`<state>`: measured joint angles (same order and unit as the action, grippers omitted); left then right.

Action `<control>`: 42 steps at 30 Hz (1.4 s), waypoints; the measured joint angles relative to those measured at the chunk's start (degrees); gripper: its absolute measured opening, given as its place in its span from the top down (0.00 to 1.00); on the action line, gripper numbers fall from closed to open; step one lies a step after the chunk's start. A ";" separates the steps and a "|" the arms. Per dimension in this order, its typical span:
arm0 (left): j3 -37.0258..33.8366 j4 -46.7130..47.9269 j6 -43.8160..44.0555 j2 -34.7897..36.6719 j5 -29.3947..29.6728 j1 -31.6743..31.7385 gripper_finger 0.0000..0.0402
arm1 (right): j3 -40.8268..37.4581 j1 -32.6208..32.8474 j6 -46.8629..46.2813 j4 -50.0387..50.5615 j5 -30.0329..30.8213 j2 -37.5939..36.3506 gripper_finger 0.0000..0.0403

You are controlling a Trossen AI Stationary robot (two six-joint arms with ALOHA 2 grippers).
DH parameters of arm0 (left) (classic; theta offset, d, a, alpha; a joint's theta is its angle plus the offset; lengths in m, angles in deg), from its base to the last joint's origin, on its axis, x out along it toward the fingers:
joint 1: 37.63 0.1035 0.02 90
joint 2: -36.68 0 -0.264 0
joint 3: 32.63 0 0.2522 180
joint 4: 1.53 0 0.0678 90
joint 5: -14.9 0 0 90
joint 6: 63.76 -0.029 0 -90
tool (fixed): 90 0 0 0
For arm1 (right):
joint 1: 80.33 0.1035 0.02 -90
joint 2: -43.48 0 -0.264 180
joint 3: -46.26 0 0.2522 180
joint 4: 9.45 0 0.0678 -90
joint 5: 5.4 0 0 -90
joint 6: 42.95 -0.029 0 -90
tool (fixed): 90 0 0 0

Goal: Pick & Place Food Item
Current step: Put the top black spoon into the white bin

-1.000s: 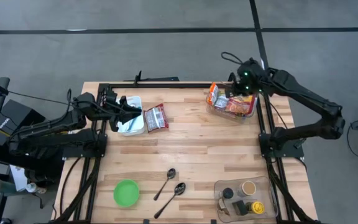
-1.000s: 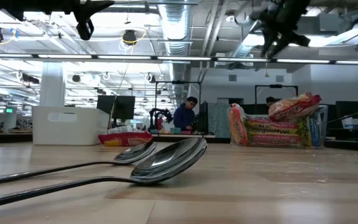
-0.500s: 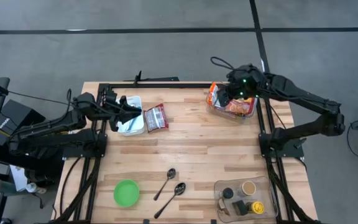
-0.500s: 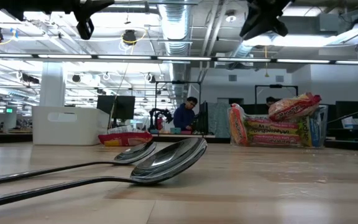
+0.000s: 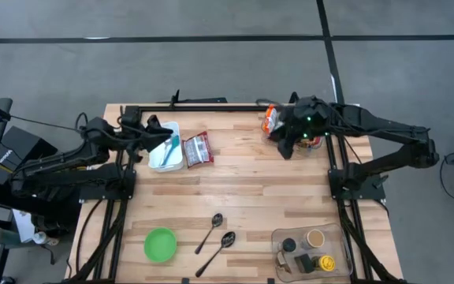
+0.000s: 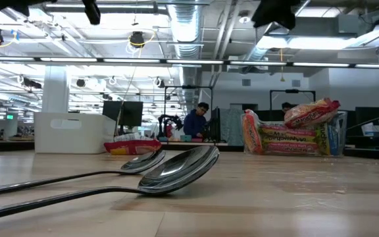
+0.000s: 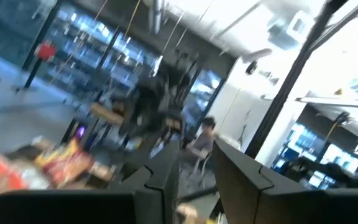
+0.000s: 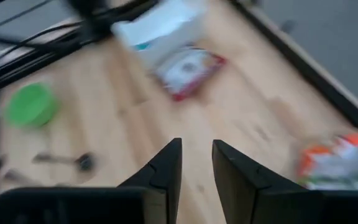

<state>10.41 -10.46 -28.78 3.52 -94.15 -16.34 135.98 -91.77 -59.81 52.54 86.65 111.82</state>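
Nearest the counter's front edge, well short of my clear plastic bin of snack packets, lie a round green plastic bowl, two metal spoons and a clear tray of jars and bottles. Farther back, across the pale wooden counter from that bin, a red-and-white snack packet lies flat just beside a white rectangular container. My left tool hangs over the white container, its fingers a narrow gap apart and holding nothing. My right tool hovers at the bin's near edge, above the bare wood, fingers likewise slightly parted and empty. The bin sits at the far right corner, packets still inside, an orange one standing up at its left end.
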 joint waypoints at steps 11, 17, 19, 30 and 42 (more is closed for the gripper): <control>0.02 -4.82 1.15 0.02 -0.04 0.00 0.77 | 0.00 7.48 12.44 -9.18 -18.72 -0.01 0.99; 0.02 -4.80 8.90 0.02 1.75 0.00 0.77 | 0.00 7.66 3.57 -9.55 -18.13 -0.01 0.92; 0.02 -4.80 9.01 0.02 1.75 0.00 0.77 | 0.00 7.68 -0.26 -9.47 -18.36 -0.01 0.91; 0.02 -4.68 8.99 0.02 1.78 -0.03 0.77 | -1.67 9.26 4.83 -11.71 -17.01 0.70 0.90; 0.02 -7.85 4.47 -4.61 -1.11 -11.06 0.77 | -6.95 11.87 5.00 -20.54 -17.03 1.14 0.90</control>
<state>10.43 -18.30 -24.31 -1.10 -95.26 -27.40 129.03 -79.89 -54.81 32.00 69.62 112.96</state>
